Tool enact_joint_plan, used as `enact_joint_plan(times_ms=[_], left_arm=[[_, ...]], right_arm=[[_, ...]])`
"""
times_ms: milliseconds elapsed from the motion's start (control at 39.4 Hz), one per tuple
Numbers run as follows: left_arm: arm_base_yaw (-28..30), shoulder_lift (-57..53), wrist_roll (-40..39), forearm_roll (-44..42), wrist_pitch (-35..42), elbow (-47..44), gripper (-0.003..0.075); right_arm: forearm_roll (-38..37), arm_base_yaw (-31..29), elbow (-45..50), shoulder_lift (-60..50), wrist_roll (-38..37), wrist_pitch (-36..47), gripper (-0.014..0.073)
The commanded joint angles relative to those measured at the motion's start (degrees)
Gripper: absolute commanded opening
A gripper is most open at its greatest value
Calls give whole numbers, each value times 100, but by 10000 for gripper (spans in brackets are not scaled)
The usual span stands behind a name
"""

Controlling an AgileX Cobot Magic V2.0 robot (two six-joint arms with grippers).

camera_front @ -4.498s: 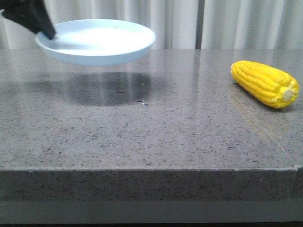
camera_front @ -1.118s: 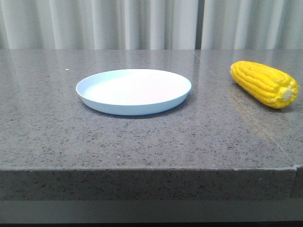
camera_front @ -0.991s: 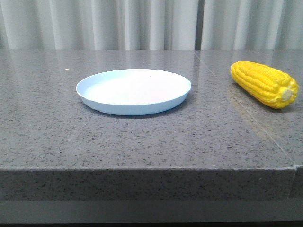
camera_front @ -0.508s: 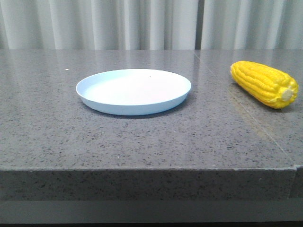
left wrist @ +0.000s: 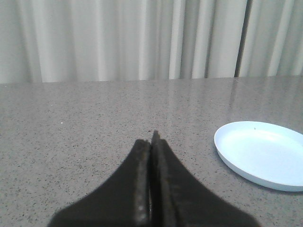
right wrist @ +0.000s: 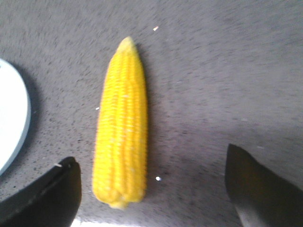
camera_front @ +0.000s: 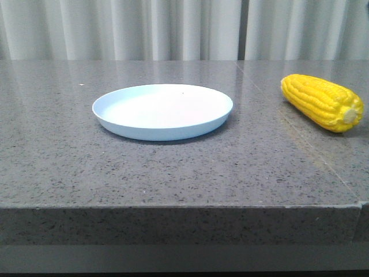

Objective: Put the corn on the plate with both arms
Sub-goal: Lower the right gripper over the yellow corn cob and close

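The round shallow plastic plate [camera_front: 163,112] is a pale blue-white, plain and unpatterned, a little whiter across its flat middle. The tapered corn cob [camera_front: 322,101] is bright yellow, ribbed with lengthwise rows of kernels, and its cut stem end is a paler cream. The polished stone table [camera_front: 173,173] is mid grey, flecked all over with fine dark and light specks. The pleated fabric curtain [camera_front: 121,29] is off-white with soft grey vertical shading. The angular left gripper [left wrist: 152,142] and the angular right gripper [right wrist: 151,189] are matt black.
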State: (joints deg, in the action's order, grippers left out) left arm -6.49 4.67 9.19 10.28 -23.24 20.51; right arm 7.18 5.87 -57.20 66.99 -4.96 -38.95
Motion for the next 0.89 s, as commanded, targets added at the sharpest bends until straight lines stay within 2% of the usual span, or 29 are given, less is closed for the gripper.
enact_joint_plan(times_ms=[0, 280, 534, 610, 813, 864], left_arm=[[-35, 65, -14, 21, 470, 145, -20], [-35, 65, -14, 21, 470, 145, -20], [-35, 65, -14, 21, 470, 145, -20], [-35, 65, -14, 21, 470, 145, -20], [-35, 65, -14, 21, 470, 145, -20], [-35, 65, -14, 21, 470, 145, -20]], right_arm=[[137, 231, -490, 517, 59, 176, 640], [386, 284, -1203, 1794, 59, 107, 640], [403, 284, -1393, 2304, 59, -266, 626], [403, 284, -1405, 2304, 59, -389, 556], [452, 284, -1456, 2304, 59, -521, 214], [462, 284, -1456, 2304, 59, -521, 153]])
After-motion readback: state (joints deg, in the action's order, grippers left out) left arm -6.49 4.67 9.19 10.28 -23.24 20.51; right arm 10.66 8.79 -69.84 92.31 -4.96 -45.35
